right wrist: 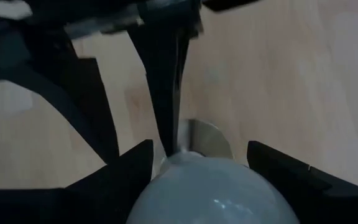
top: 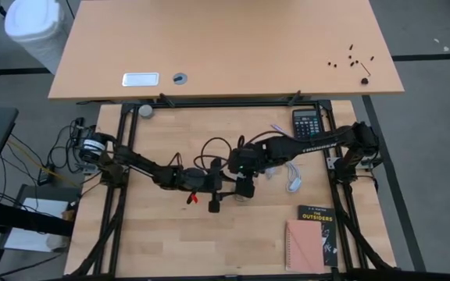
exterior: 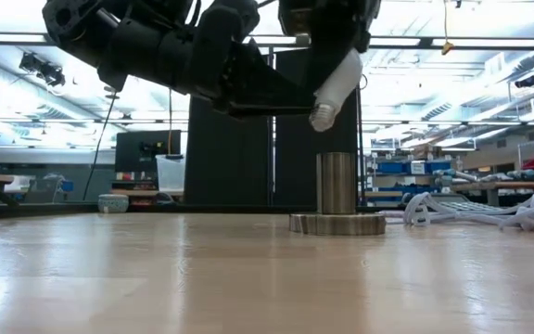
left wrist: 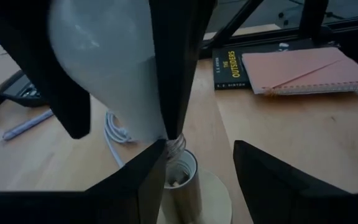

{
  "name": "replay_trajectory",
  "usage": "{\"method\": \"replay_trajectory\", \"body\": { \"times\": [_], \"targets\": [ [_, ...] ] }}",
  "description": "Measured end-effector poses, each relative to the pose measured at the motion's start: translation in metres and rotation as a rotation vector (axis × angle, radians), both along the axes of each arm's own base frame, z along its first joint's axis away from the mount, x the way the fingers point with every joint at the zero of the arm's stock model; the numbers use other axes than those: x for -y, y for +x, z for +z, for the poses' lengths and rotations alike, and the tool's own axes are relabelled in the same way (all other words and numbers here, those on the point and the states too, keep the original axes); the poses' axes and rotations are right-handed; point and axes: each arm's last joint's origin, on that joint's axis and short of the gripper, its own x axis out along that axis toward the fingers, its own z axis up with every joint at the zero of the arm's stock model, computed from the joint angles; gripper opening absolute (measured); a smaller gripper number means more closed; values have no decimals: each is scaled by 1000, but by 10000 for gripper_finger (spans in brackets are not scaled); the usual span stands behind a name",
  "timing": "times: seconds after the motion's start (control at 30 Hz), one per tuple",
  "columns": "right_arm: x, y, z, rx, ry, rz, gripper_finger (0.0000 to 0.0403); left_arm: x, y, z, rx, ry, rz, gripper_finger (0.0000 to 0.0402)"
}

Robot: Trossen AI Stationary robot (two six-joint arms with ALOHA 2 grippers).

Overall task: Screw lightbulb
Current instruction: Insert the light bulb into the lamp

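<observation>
The white lightbulb (exterior: 339, 82) hangs tilted with its grey screw base (exterior: 323, 116) down, a little above the silvery socket (exterior: 337, 184). The socket stands upright on its disc foot (exterior: 337, 224) at mid-table. My right gripper (right wrist: 199, 154) comes from above and is shut on the bulb. My left gripper (left wrist: 199, 149) reaches in level from the table's left, open, with its fingertips (exterior: 297, 104) beside the screw base and above the socket's mouth (left wrist: 182, 169). Whether the left fingers touch the bulb, I cannot tell. My right gripper pinches the bulb's wide glass end (right wrist: 216, 194) between its two fingers (left wrist: 180, 68). They come from above, slanting down. The bulb is lifted clear and tilted, its screw base (left wrist: 176, 146) pointing down toward the socket's open top.
A white cord (top: 294, 180) lies to the right of the socket. A calculator (top: 307, 123) sits at the far right, and a black book under a pink notebook (top: 307, 246) at the near right. A small red thing (top: 193, 198) is attached to the left arm.
</observation>
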Motion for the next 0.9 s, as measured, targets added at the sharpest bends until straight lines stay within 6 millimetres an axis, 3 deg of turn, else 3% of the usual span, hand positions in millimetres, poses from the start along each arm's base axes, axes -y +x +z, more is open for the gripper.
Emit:
{"method": "replay_trajectory", "body": {
  "times": [0.2,0.43,0.7,0.9],
  "targets": [
    [-1,-2,1,-20,-1,-14,260,0,-1,-3,-30,-15,6,193],
    [-13,-4,-1,-33,-30,2,261,2,-4,-14,-149,-154,-19,193],
    [-16,-2,-16,-39,-65,22,262,9,4,-50,-189,-230,-6,194],
    [-16,5,-29,-65,-85,60,262,7,5,-52,-159,-195,46,194]
  ]
}}
